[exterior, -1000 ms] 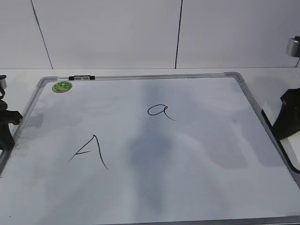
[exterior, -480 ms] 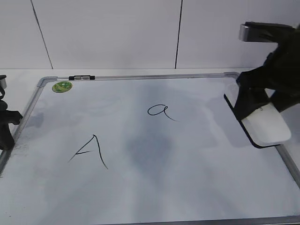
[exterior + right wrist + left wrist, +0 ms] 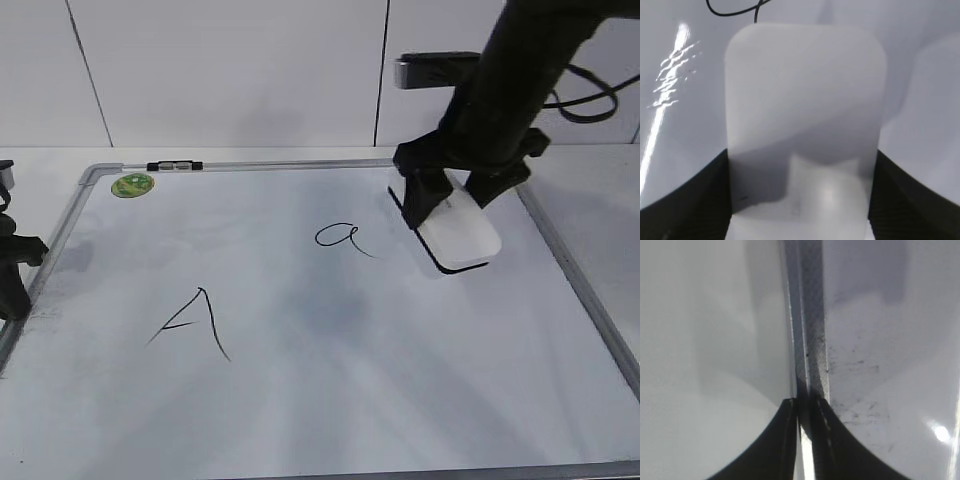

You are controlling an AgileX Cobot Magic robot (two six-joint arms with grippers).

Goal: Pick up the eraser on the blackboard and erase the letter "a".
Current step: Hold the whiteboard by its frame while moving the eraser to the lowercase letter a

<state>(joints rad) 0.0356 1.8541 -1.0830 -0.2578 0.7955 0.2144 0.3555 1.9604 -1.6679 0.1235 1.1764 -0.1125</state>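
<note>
The blackboard [image 3: 330, 400] is a large white board with a grey frame. The small cursive letter "a" [image 3: 340, 237] sits near its middle; part of its line shows at the top of the right wrist view [image 3: 735, 10]. My right gripper [image 3: 447, 205] holds the white eraser [image 3: 458, 238], tilted just above the board, a little right of the "a". The eraser fills the right wrist view [image 3: 805, 115] between the two fingers [image 3: 800, 200]. My left gripper [image 3: 12, 275] is shut at the board's left frame [image 3: 810, 340], its fingertips [image 3: 805, 407] on either side of the rail.
A larger capital "A" [image 3: 195, 322] is drawn at the lower left of the board. A green round sticker [image 3: 132, 185] and a small black-and-clear marker [image 3: 174, 166] lie at the board's top left. A white wall stands behind the table.
My right arm has swung in from the right edge, carrying the eraser leftward over the board to just right of the "a". The left arm has not moved.
</note>
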